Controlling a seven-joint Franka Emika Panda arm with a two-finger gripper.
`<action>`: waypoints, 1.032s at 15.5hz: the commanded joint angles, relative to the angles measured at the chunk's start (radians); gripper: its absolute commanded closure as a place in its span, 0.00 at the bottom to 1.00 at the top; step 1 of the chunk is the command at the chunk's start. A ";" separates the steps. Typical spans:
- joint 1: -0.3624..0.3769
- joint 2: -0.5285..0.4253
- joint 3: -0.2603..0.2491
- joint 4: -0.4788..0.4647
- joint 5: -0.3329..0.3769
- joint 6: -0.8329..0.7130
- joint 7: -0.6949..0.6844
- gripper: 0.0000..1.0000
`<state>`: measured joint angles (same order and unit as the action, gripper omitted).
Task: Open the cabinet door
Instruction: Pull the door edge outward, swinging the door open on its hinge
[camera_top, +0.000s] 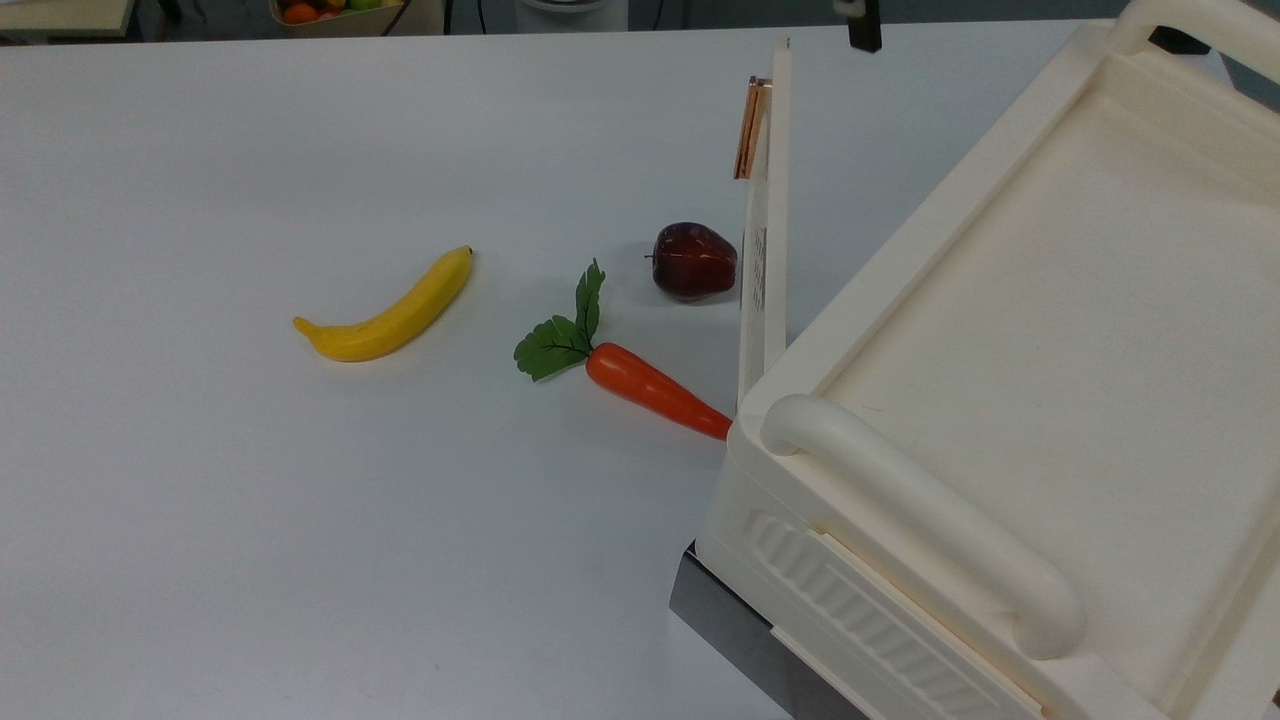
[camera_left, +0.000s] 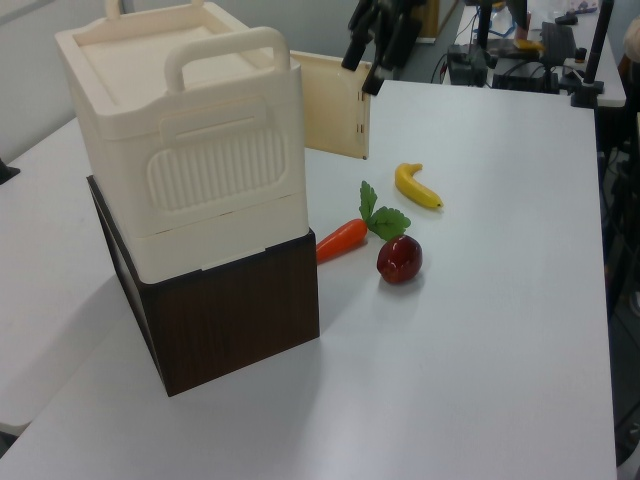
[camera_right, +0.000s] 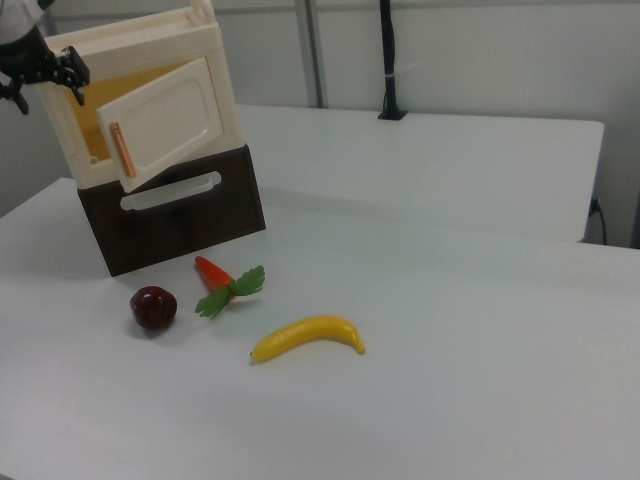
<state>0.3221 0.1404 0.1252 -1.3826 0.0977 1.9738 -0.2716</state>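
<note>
Seen from the right view, reading left to right: the gripper (camera_right: 45, 68) sits at the far left edge, above and behind the free edge of the cabinet door (camera_right: 172, 122), apart from it. Its fingers are open. The door is hinged at the cabinet's front corner and swung about halfway open, the copper handle (camera_right: 122, 150) at its outer edge and the yellow interior of the cabinet (camera_right: 205, 45) exposed behind it. Below the cabinet is the dark wooden base (camera_right: 190, 215). Further right on the table (camera_right: 480, 300) lie the apple (camera_right: 153, 307), the carrot (camera_right: 212, 273) and the banana (camera_right: 308, 338), all well clear of the door's swing.

Procedure for the step in hand: the door is only partly open and must be opened further. Move the gripper against the door's inner side and push it further open, probably along a path that follows the door's swing, so the door is not knocked back toward closing
</note>
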 joint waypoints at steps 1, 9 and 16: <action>0.003 0.028 -0.006 -0.006 -0.033 -0.006 0.023 0.00; -0.001 0.036 -0.007 -0.053 -0.107 -0.010 0.187 0.00; -0.044 0.028 -0.015 -0.049 -0.107 -0.023 0.190 0.00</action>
<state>0.2998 0.1875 0.1174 -1.3997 -0.0037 1.9720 -0.1007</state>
